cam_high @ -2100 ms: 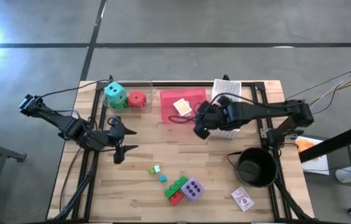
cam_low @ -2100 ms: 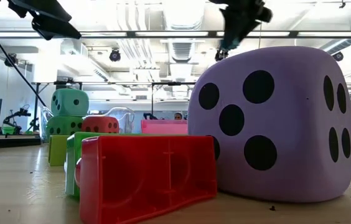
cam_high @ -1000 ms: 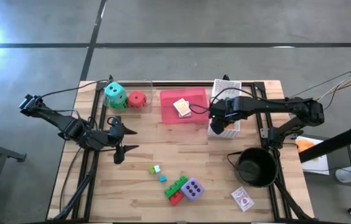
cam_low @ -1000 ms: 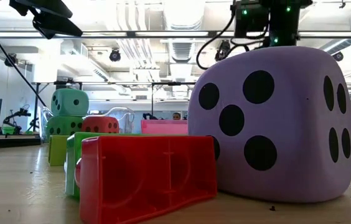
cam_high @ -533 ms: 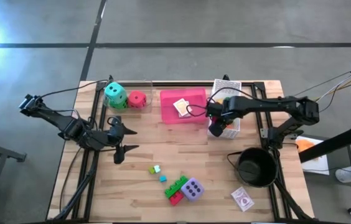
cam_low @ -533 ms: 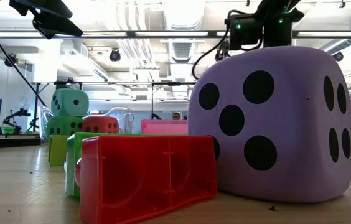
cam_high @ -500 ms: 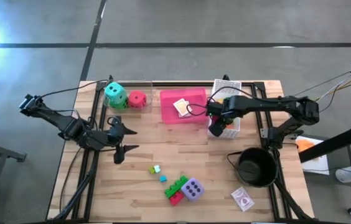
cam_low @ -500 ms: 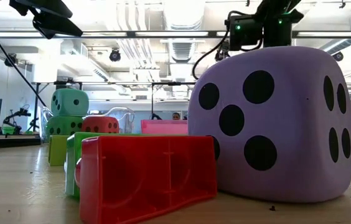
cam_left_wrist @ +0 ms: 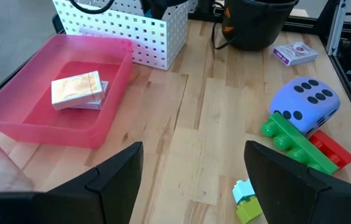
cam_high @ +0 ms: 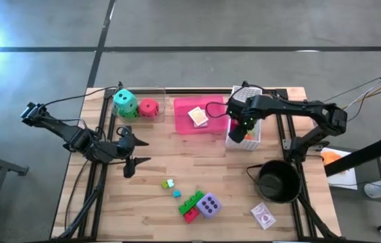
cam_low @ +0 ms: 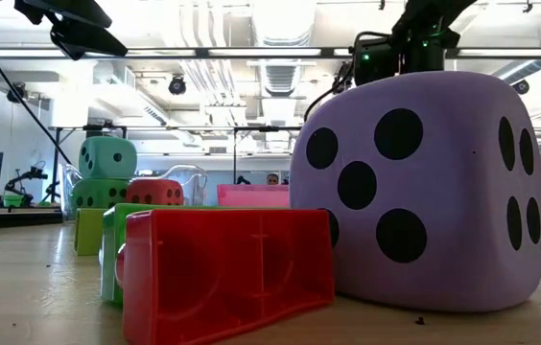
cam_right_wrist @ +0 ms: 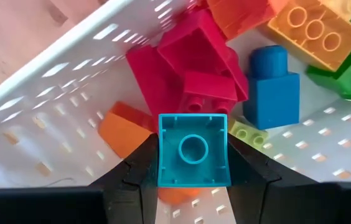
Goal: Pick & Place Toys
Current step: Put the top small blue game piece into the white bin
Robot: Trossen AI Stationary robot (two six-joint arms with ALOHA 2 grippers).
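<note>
My right gripper (cam_right_wrist: 193, 155) hangs over the white mesh basket (cam_high: 245, 95) at the table's far right, shut on a small teal brick (cam_right_wrist: 193, 150). The basket holds several bricks, among them red (cam_right_wrist: 194, 62), blue (cam_right_wrist: 272, 93) and orange (cam_right_wrist: 312, 25). My left gripper (cam_high: 142, 151) waits open at the table's left, above the wood. A purple die (cam_high: 209, 204) rests near the front edge, beside a green brick (cam_high: 192, 200) and a red brick (cam_high: 190, 215). Three tiny bricks (cam_high: 169, 183) lie near them. My right gripper pinches the teal brick by two opposite side walls (cam_right_wrist: 162, 152) between its two fingers. The fingers come from above, pointing down. The brick is lifted clear above the bricks in the basket, level, its hollow underside turned up toward the wrist.
A pink tray (cam_high: 211, 105) with a card pack (cam_high: 198, 117) lies left of the basket. A teal die (cam_high: 125, 102) and a red die (cam_high: 149, 107) sit at the far left. A black pot (cam_high: 278, 181) and another card pack (cam_high: 263, 216) are at the near right.
My right gripper has carried the teal brick a little toward the far right, over the basket, sinking a good way and rolling about its own axis. It has stayed shut on the brick.
</note>
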